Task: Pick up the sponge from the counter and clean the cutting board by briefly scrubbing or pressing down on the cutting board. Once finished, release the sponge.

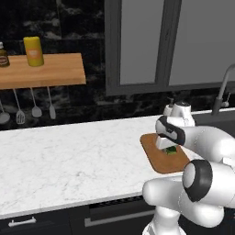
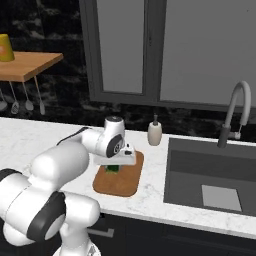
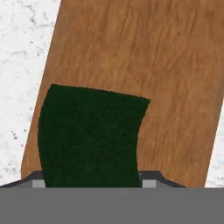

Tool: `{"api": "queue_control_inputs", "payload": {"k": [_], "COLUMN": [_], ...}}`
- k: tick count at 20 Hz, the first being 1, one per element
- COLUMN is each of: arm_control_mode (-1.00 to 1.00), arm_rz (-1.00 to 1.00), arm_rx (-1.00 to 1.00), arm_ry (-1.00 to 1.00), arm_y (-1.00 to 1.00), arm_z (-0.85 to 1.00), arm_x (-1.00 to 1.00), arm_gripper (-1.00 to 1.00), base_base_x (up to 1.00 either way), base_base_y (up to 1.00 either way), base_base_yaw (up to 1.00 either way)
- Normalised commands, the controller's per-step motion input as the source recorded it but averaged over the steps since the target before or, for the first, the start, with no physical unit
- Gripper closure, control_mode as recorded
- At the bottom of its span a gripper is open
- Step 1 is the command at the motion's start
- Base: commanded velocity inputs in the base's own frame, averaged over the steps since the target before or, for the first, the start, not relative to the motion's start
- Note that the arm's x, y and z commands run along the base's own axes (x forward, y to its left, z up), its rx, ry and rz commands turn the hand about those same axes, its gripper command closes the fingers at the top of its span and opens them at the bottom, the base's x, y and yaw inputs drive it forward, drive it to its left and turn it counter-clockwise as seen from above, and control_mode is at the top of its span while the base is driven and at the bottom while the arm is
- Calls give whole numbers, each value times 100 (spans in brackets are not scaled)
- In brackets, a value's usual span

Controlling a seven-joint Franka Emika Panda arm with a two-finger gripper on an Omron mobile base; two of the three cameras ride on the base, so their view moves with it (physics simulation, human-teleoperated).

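Pressing the sponge (image 3: pixel 89 138) down onto the cutting board (image 3: pixel 175 78), hand (image 2: pixel 114 167) clenched on the small green block, low over the brown wood near the counter's (image 1: pixel 69 160) front edge beside the sink (image 2: pixel 210 175). Judged to be mid-scrub: sponge already lifted off the marble and brought to the board, release not yet made. Next move likely calls for a short push or rub across the grain, kept inside the board's rounded edge, then parting the fingers and lifting straight up to leave the sponge behind. Seen from the hand's own camera, dark green top bowed at one side, as if squeezed. Fingertips themselves mostly cut off at the bottom of that view, so grip inferred from the sponge sitting between them. Actual contact between sponge and wood hard to confirm from either base camera, wrist and forearm covering much of the board. Yellow-green layer barely visible. Soap bottle (image 2: pixel 154 133) standing behind, well apart.
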Motion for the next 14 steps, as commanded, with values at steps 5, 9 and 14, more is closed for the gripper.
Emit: {"api": "queue_control_inputs", "payload": {"k": [5, 9, 14], "arm_control_mode": [-100, -100, -100], "arm_rz": [0, 0, 0], "arm_rx": [-1, 0, -1], "arm_ry": [0, 0, 0], "arm_y": [6, 7, 0], "arm_z": [-52, 0, 0], "arm_x": [0, -24, -32], "arm_gripper": [100, 100, 100], "base_base_x": [0, 0, 0], "base_base_y": [0, 0, 0], "base_base_yaw": [0, 0, 0]}}
